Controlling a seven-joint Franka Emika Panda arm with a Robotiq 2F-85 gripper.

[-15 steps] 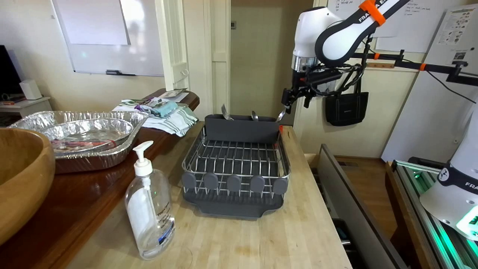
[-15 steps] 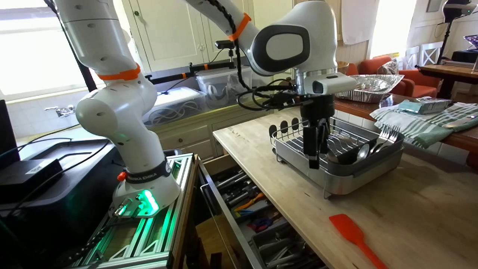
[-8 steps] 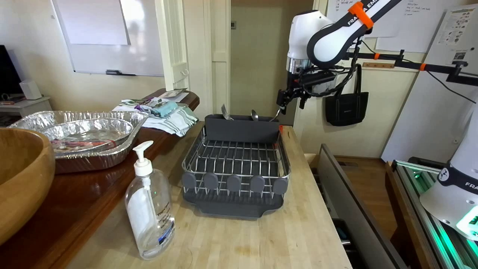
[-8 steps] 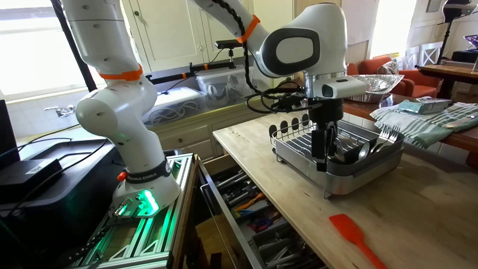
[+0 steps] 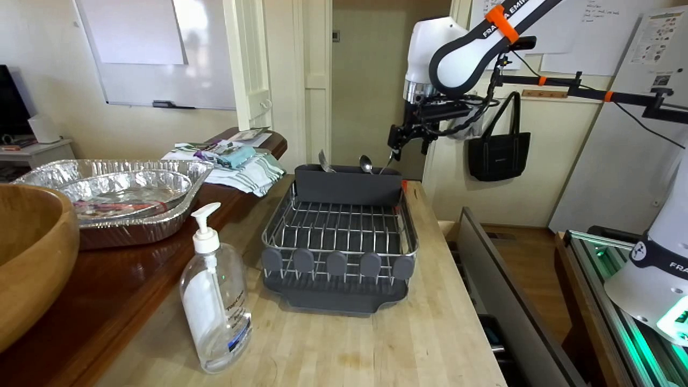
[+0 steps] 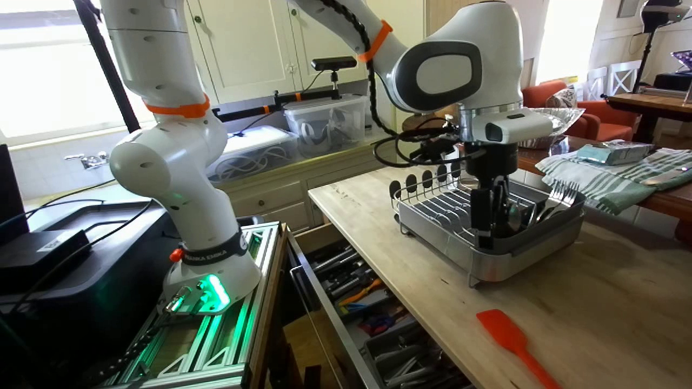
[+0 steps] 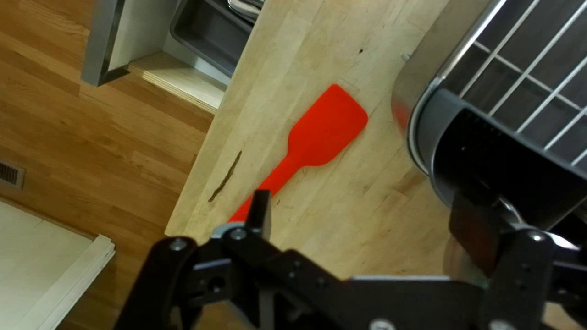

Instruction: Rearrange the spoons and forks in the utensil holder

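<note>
The grey utensil holder [image 5: 348,187] hangs on the far end of the dish rack, seen in both exterior views. A fork [image 5: 325,161] leans at its left, a spoon [image 5: 366,163] stands near its middle, and a thin metal utensil [image 5: 386,163] tilts at its right. Several forks [image 6: 563,195] show at its far end in an exterior view. My gripper [image 7: 364,206] is wide apart, nothing between its fingers. Its right finger [image 7: 474,229] overlaps the holder in the wrist view; in an exterior view that finger seems to touch the thin utensil's top. The holder's inside is mostly dark.
A red spatula [image 7: 328,128] lies on the wooden table beside the rack [image 5: 338,231]. A drawer [image 6: 378,324] full of tools and cutlery stands pulled out along the table edge. A pump bottle [image 5: 217,306] and foil trays [image 5: 134,193] are nearby.
My gripper has moved over the holder, leftward in an exterior view. The thin utensil at the right has shifted left with it, close to the spoon, whose bowl has turned more face-on.
</note>
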